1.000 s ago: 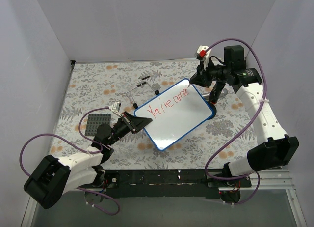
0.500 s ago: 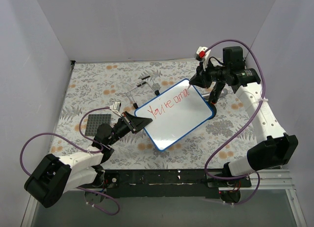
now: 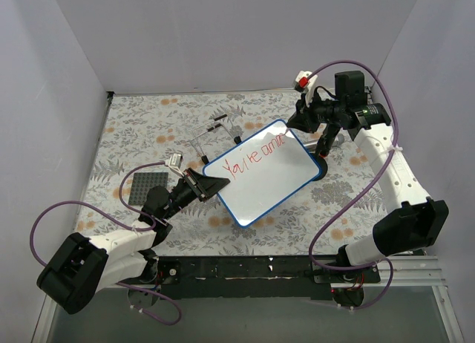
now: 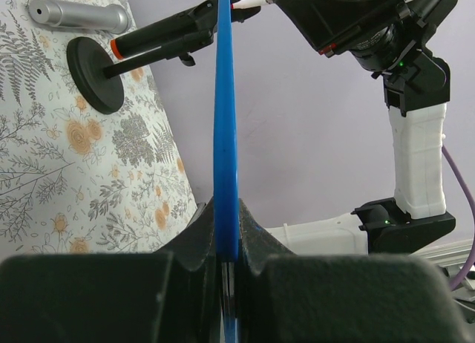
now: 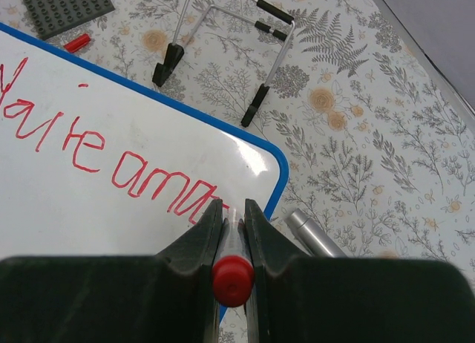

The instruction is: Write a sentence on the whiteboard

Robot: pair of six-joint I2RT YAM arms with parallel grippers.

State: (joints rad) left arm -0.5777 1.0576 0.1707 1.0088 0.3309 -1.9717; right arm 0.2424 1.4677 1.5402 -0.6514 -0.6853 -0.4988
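The flowery worktop (image 3: pixel 148 128) carries the whiteboard (image 3: pixel 274 183) near its middle. The left hand (image 3: pixel 210 185) pinches the board's left edge tight. The right hand (image 3: pixel 303 119) squeezes a red-capped marker (image 5: pixel 232 280) at the far corner, by the end of the red words (image 5: pixel 111 157).

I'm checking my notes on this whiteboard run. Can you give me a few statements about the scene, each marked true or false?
1. The left jaws clamp the whiteboard by its blue rim. True.
2. The right jaws are empty. False: they hold a marker.
3. The writing is blue. False: it is red.
4. The writing forms a single line. True.
5. The grey plate lies on the whiteboard. False: it lies on the table, left of the board.
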